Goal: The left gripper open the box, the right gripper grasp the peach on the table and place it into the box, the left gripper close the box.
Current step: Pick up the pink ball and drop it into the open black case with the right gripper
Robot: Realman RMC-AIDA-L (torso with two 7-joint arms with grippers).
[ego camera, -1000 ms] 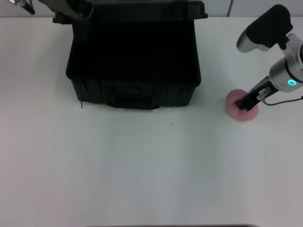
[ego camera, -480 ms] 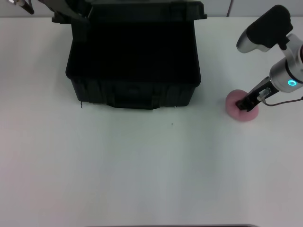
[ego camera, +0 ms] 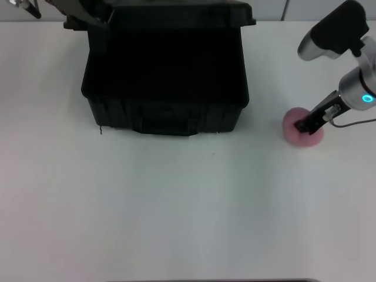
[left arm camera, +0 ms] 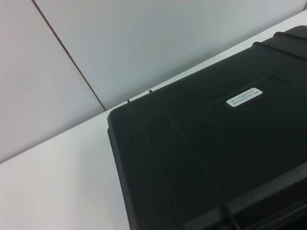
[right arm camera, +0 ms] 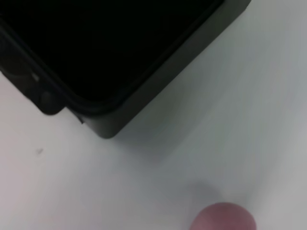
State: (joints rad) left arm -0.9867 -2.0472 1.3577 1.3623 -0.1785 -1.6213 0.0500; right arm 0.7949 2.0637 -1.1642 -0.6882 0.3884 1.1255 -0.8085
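Note:
The black box (ego camera: 164, 108) stands open at the far middle of the table, its lid (ego camera: 176, 12) raised at the back. The left wrist view shows the lid's outer face (left arm camera: 201, 158) with its white label (left arm camera: 245, 98). My left gripper (ego camera: 87, 16) is at the lid's far left corner, mostly cut off. The pink peach (ego camera: 296, 136) is to the right of the box, and my right gripper (ego camera: 304, 125) is shut on its top. In the right wrist view the peach (right arm camera: 223, 219) peeks in at the edge, near a corner of the box (right arm camera: 144, 100).
The white table (ego camera: 176, 211) stretches wide in front of the box, with a tiny dark speck (ego camera: 213, 154) on it. A pale wall with a dark seam (left arm camera: 67, 52) rises behind the lid.
My right gripper and the peach have shifted slightly to the right and away from me together. The box and left arm have not moved.

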